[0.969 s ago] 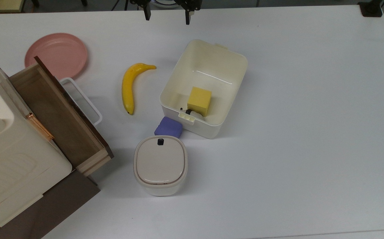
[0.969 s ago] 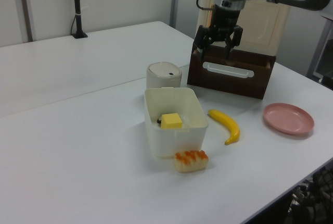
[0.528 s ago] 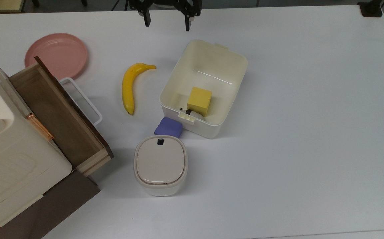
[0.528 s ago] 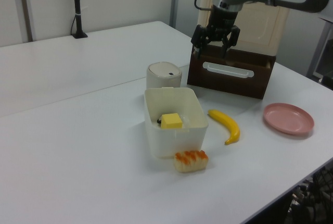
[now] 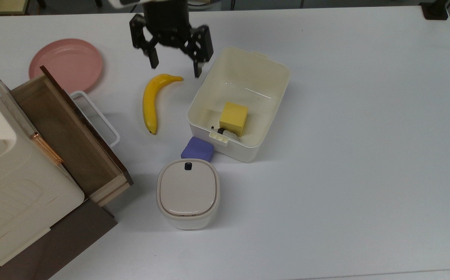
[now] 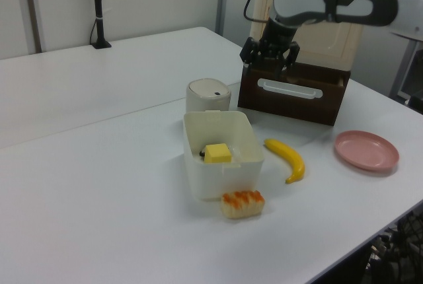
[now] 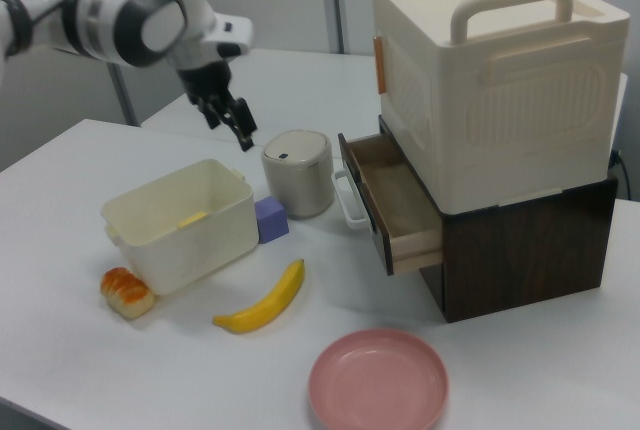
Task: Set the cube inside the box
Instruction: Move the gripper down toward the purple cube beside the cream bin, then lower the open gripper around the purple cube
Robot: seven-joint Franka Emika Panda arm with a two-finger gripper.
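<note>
The purple-blue cube [image 5: 197, 149] rests on the table, touching the box's near short end, between it and a lidded bin; the right view has the cube [image 7: 270, 218] beside the box's right wall. The cream box [image 5: 283, 83] stands open with a yellow cube [image 5: 233, 116] and a small dark-and-white item inside. My gripper [image 5: 176, 68] hangs open and holds nothing, its fingers straddling the banana's tip by the box's far left corner in the top view, well away from the cube. In the left view the gripper [image 6: 268, 61] hovers before the wooden drawer, behind the box [image 6: 221, 178].
A banana [image 5: 150, 102] lies left of the box in the top view, a pink plate [image 5: 66, 64] further left. A lidded white bin [image 5: 188, 192] stands just below the cube. An open wooden drawer [image 5: 65, 132] juts from the cabinet. A bread roll [image 6: 242, 203] lies against the box.
The gripper has come down from the top view's upper edge to the banana's tip and the box's corner, staying open. Nothing on the table has moved.
</note>
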